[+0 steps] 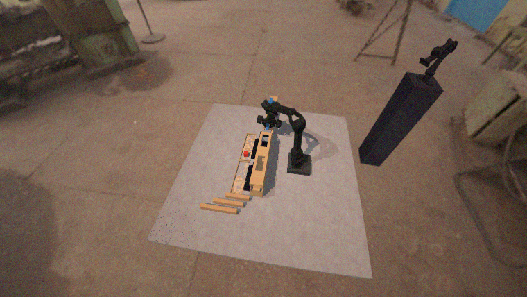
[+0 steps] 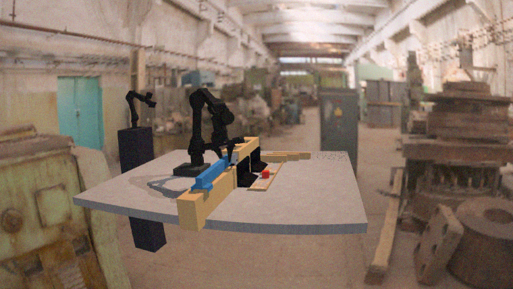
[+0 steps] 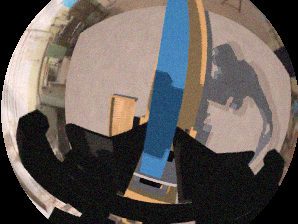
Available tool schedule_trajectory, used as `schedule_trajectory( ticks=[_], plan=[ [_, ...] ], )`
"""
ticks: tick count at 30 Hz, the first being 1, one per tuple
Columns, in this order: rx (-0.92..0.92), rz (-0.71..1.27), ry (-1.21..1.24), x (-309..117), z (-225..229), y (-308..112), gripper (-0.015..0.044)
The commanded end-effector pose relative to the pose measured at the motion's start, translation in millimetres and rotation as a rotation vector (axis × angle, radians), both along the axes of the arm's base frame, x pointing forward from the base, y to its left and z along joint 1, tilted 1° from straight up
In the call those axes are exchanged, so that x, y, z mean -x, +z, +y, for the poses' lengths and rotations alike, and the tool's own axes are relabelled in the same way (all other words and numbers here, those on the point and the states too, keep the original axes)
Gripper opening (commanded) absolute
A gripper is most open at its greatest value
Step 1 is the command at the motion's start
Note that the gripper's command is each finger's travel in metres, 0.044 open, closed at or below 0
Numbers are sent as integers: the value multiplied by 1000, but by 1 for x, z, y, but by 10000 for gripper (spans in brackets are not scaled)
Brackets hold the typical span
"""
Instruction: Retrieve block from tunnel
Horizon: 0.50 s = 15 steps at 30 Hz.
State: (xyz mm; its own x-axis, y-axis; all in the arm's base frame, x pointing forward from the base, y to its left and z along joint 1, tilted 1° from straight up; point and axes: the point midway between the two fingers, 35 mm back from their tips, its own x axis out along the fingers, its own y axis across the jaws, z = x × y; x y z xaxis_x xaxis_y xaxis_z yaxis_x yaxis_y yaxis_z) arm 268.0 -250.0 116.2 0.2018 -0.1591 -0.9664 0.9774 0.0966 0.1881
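Block, small and red (image 1: 245,153) (image 2: 265,173), one in number, lies outside the tunnel (image 1: 262,150) (image 2: 248,151), in the one shallow tray (image 1: 234,180) (image 2: 274,176) (image 3: 123,115) alongside it. At the tunnel's one end, the single gripper (image 1: 268,126) (image 2: 225,157) (image 3: 161,127) is closed on one blue handle (image 1: 270,99) (image 2: 215,172) (image 3: 175,50); three rods (image 1: 228,202) (image 2: 285,156) lie near its other end.

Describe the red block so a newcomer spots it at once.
On the grey tabletop, find the long tan wooden tunnel. Alongside it, on the side away from the black arm's base, lies a shallow, tan-rimmed tray. The small red cube sits in there, the only red thing among tan rods and the blue handle.
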Motion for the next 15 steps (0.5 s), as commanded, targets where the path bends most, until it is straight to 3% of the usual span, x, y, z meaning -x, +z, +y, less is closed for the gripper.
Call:
schedule_trajectory(
  ticks=[1,4,15],
  plan=[
    [22,-8,-20,-2,-21,-4,0],
    [22,-8,-20,-2,-21,-4,0],
    [12,-7,-10,-1,-10,11,289]
  ],
)
